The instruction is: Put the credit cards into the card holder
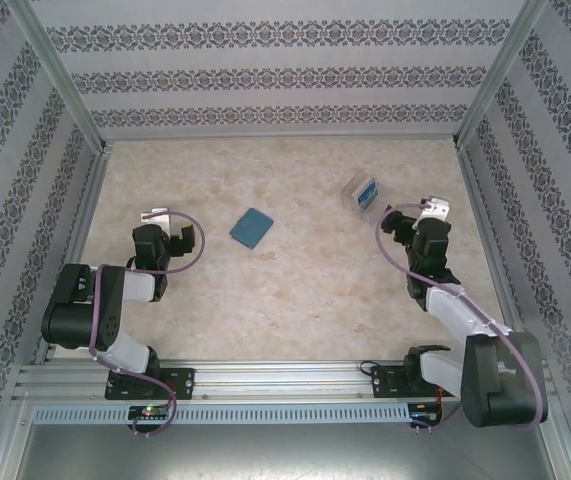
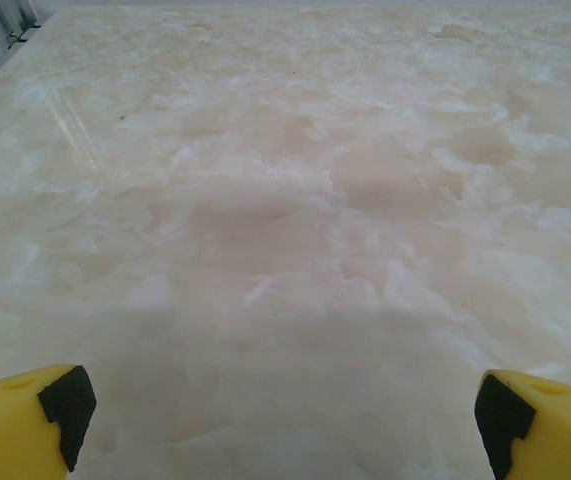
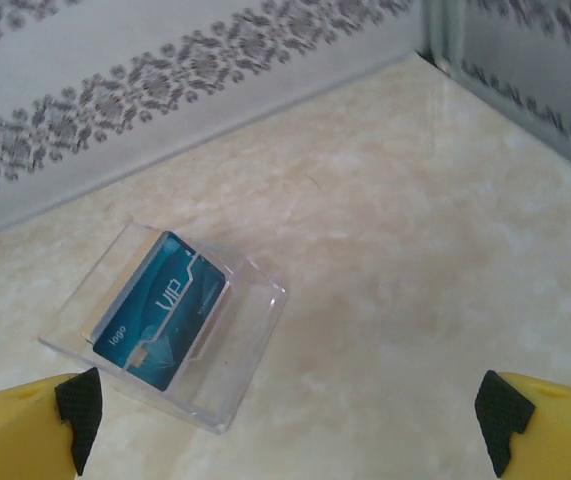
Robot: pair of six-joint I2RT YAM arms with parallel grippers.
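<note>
The card holder (image 1: 252, 228) is a small flat teal wallet lying closed on the marble tabletop, left of centre. The credit cards (image 1: 364, 191) stand in a clear plastic stand (image 1: 354, 185) at the back right. In the right wrist view the front card (image 3: 160, 310) is blue with white "VIP" lettering, leaning in the stand (image 3: 235, 350). My right gripper (image 1: 433, 207) is open just right of the stand, its yellow fingers (image 3: 35, 420) wide apart and empty. My left gripper (image 1: 155, 215) is open over bare table, left of the card holder, holding nothing (image 2: 285, 420).
Patterned walls (image 1: 265, 80) enclose the table at the back and both sides. An aluminium rail (image 1: 285, 375) runs along the near edge by the arm bases. The card holder and the stand lie on the marble (image 1: 315, 290) between the two arms.
</note>
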